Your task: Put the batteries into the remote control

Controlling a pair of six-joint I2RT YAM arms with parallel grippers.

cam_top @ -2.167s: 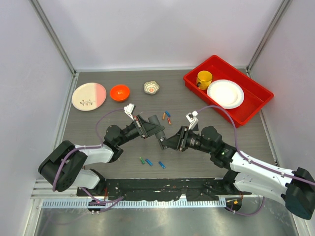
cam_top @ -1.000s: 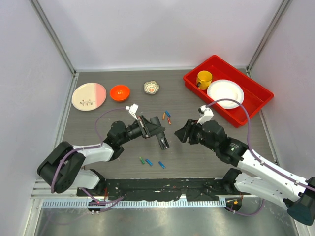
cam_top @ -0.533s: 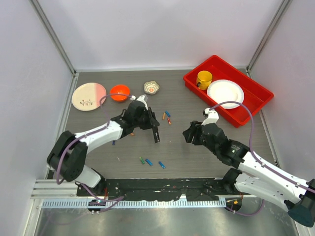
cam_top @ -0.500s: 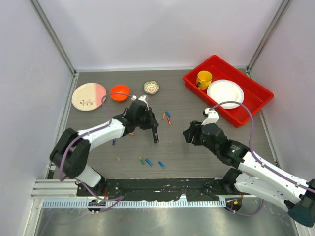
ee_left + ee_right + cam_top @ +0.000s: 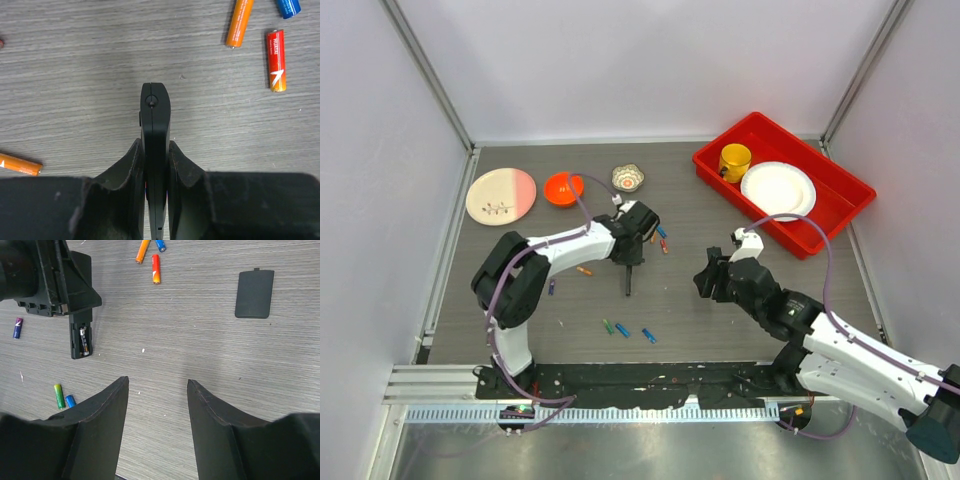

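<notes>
Status, left gripper (image 5: pixel 155 150): clamped tight on remote control (image 5: pixel 155 117), fingers (image 5: pixel 131 162) flat against both long sides, remote edge-on to the wrist camera with its free end poking toward frame centre. Shows in top view at centre of table (image 5: pixel 700 330), remote hanging down-frame from the gripper; cannot tell whether it touches the wood. Faces right wrist camera with the recess side, left part of that frame, one of the batteries (image 5: pixel 85 344) seated in the recess. Same check, right gripper (image 5: pixel 157 390): jaws spread wide, nothing between them but bare tabletop; sits centre-right in top view, well apart from the remote. Others loose on the table: orange, blue and red-orange trio at top of right wrist frame, just beyond the left gripper; green and blue pair at lower left of same frame; purple one at its left edge; another orange one at lower left of left wrist frame, near the finger. Also flat black squarish piece (image 5: pixel 255 294) at upper right of right wrist frame, lying flat, well apart from the remote. Background in top view: red tray (image 5: pixel 775 135) upper right holding yellow cup (image 5: pixel 734 160) and white plate (image 5: pixel 778 190); pink-and-cream plate (image 5: pixel 515 185), orange bowl (image 5: pixel 562 187) and small patterned bowl (image 5: pixel 628 178) in a row upper left.
</notes>
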